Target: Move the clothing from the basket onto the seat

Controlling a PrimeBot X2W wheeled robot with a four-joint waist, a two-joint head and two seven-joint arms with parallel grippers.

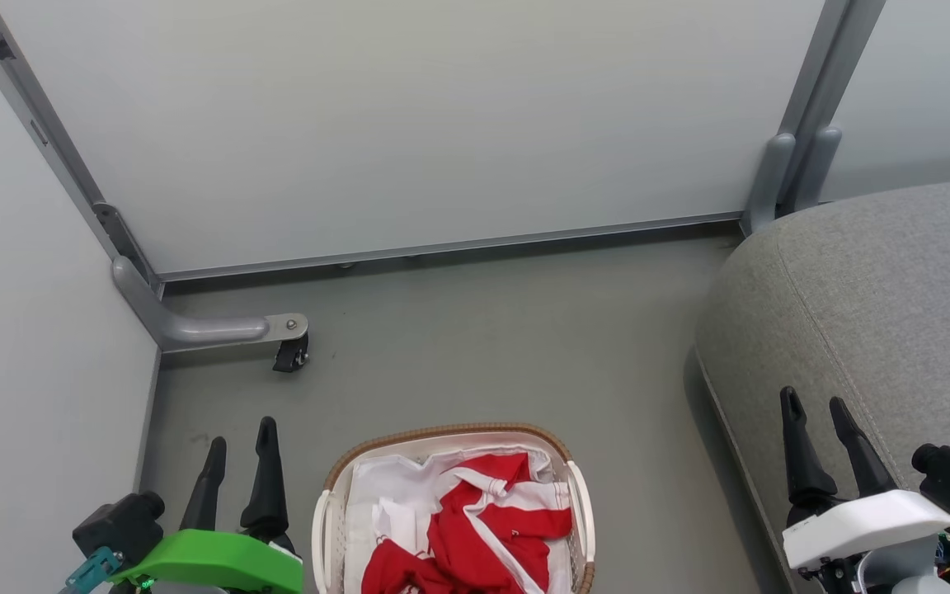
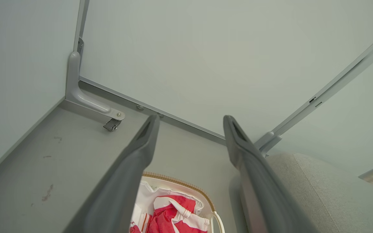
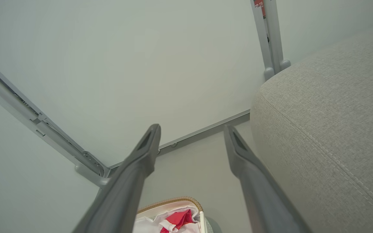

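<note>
Clothing [image 1: 483, 528]: soft red cloth, white trim, crumpled, matt.
Basket [image 1: 580, 495]: white perforated plastic, smooth, slight sheen; brown woven rim.
Liner [image 1: 380, 487]: thin white cloth.
Seat [image 1: 895, 289]: grey coarse-weave upholstery, matt, stitched seam.
Floor [image 1: 483, 330]: grey, smooth, matt, few scuffs.
Wall panels [image 1: 401, 124]: pale, smooth, matt.
Frame rail [image 1: 442, 247]: grey metal, satin.
Left gripper [image 1: 242, 431], right gripper [image 1: 812, 398]: dark, matt, smooth fingers.

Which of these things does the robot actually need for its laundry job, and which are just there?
Part of the job: red-and-white fabric clothing; white perforated plastic basket with brown woven rim; big grey upholstered seat; left gripper and right gripper, both open and empty.
Just there: grey metal partition foot with castor; pale wall panels; grey floor.
</note>
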